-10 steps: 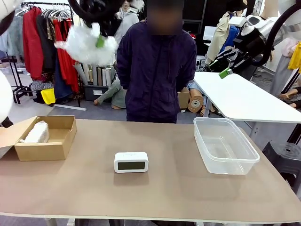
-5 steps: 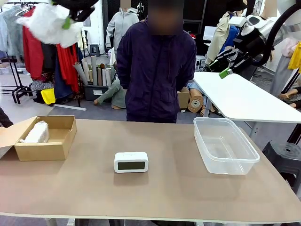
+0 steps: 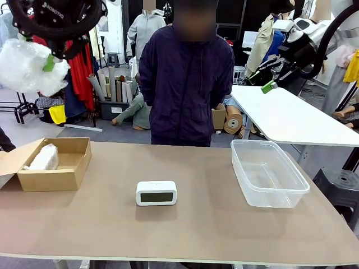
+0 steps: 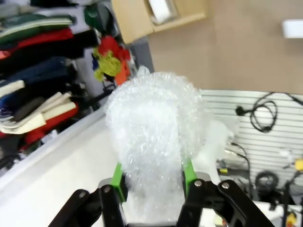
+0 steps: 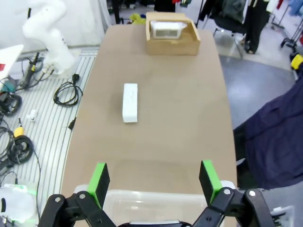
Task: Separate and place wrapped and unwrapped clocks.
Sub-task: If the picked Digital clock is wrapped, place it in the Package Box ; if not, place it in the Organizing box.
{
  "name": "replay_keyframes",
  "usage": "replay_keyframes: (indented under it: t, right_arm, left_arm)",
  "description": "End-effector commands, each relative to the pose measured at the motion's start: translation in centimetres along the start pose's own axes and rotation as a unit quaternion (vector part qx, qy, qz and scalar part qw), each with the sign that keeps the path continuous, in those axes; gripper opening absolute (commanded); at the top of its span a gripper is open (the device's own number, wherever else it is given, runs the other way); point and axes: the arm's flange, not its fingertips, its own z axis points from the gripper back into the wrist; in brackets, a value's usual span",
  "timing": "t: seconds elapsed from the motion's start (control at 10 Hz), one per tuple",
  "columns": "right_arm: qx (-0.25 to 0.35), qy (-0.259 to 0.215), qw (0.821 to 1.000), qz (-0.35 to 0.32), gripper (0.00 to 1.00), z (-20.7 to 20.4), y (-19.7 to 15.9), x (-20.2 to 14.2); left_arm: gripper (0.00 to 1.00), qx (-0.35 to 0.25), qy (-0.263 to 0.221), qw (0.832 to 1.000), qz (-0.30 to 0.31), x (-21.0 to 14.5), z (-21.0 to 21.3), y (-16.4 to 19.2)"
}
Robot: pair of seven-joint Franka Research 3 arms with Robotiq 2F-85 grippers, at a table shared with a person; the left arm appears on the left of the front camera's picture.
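1. Carries the wrapped bundle farther toward the robot's left than half a second ago, in the left gripper, high above the table.
2. Clenches the left jaws on that bundle: green pads pressed into its sides, most of the bubble wrap bulging out past the fingertips and wider than the gap between them.
3. Leaves the cardboard box far below and ahead of the left jaws, beyond the held bundle in the wrist view, open, with the second wrapped bundle lying inside it.
4. Holds the right gripper released, jaws spread wide, nothing between its pads.
5. Places the clear plastic container just beneath the right jaws, its near rim spanning the gap from one pad to the other.
6. Finds the unwrapped clock well ahead of the right fingertips, a little toward the left-hand pad in the wrist view, standing on the bare table with its dark display toward the robot's side, touching neither box nor container.
7. Sets the box farther out along that line from the right jaws, past the clock, at the table's end.
8. Shows a person standing at the table's far edge, well apart from both grippers.
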Motion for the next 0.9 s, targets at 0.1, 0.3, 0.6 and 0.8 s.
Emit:
replay_keyframes:
  t: [0.1, 0.3, 0.6, 0.8]
  right_arm:
    - [-0.006, 0.011, 1.0, -0.01, 1.0, 0.0, -0.1, 0.4]
    - [-0.006, 0.011, 1.0, -0.01, 1.0, 0.0, -0.1, 0.4]
    - [-0.006, 0.011, 1.0, -0.01, 1.0, 0.0, -0.1, 0.4]
    - [-0.006, 0.011, 1.0, -0.01, 1.0, 0.0, -0.1, 0.4]
  left_arm:
    - [0.0, 0.036, -0.115, 0.992, 0.045, 1.7, 1.7, 0.7]
    - [0.0, 0.032, -0.075, 0.996, 0.026, -0.1, 2.9, 0.0]
    - [0.0, 0.032, -0.075, 0.996, 0.026, -0.1, 2.9, 0.0]
    - [0.0, 0.04, -0.077, 0.996, 0.027, 0.3, 2.8, -0.6]
